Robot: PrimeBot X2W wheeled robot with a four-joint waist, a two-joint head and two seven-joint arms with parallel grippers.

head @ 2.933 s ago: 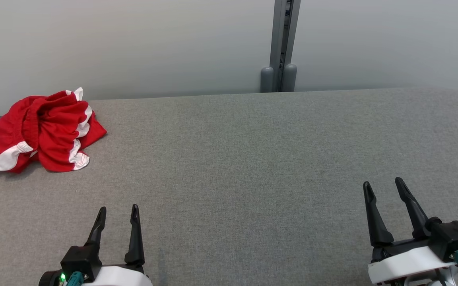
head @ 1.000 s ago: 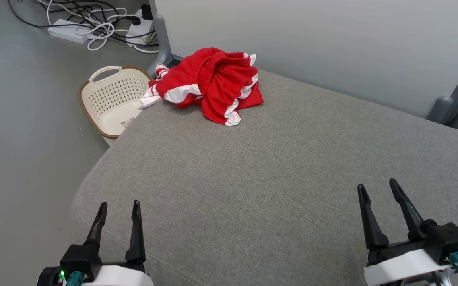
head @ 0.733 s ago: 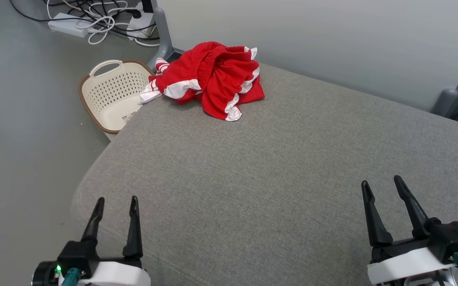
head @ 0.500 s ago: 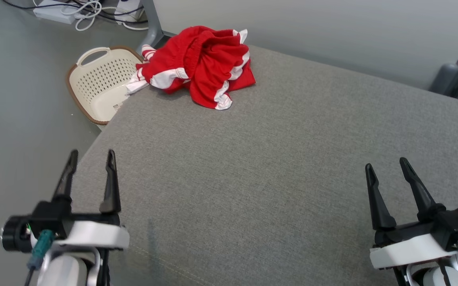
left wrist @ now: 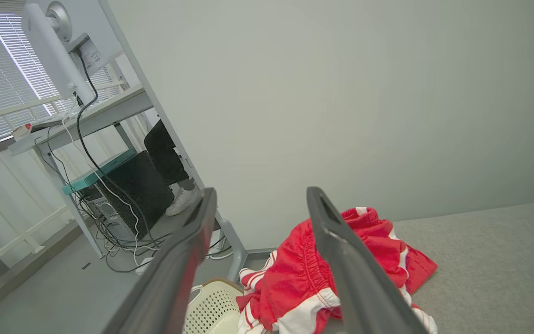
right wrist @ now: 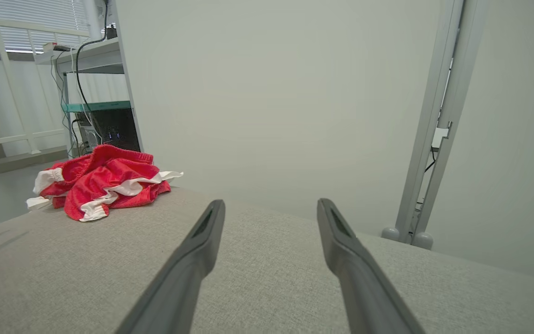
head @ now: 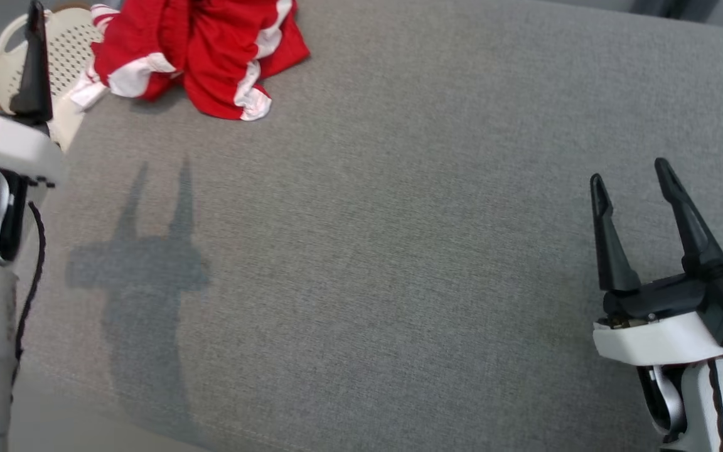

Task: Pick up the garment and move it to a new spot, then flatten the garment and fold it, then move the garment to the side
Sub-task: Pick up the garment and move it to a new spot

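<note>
The garment (head: 204, 44), red shorts with white stripes, lies crumpled at the far left corner of the grey padded table (head: 368, 220). My left gripper (left wrist: 260, 195) is raised above the table's left edge, open and empty. One of its fingers (head: 34, 69) shows at the head view's upper left. In the left wrist view the garment (left wrist: 295, 273) lies ahead, below the fingers and apart from them. My right gripper (head: 631, 172) hovers open and empty over the table's near right. The garment (right wrist: 104, 181) is far off to its left.
A cream perforated basket (head: 73, 37) stands on the floor just past the table's left corner, beside the garment. Behind it are a desk with cables and a computer, and a person's foot (left wrist: 181, 199). A grey post (right wrist: 434, 125) stands behind the table.
The head camera has tilted down, so the garment sits higher in its view. My left arm has risen and reached forward along the table's left edge. Both grippers stayed open.
</note>
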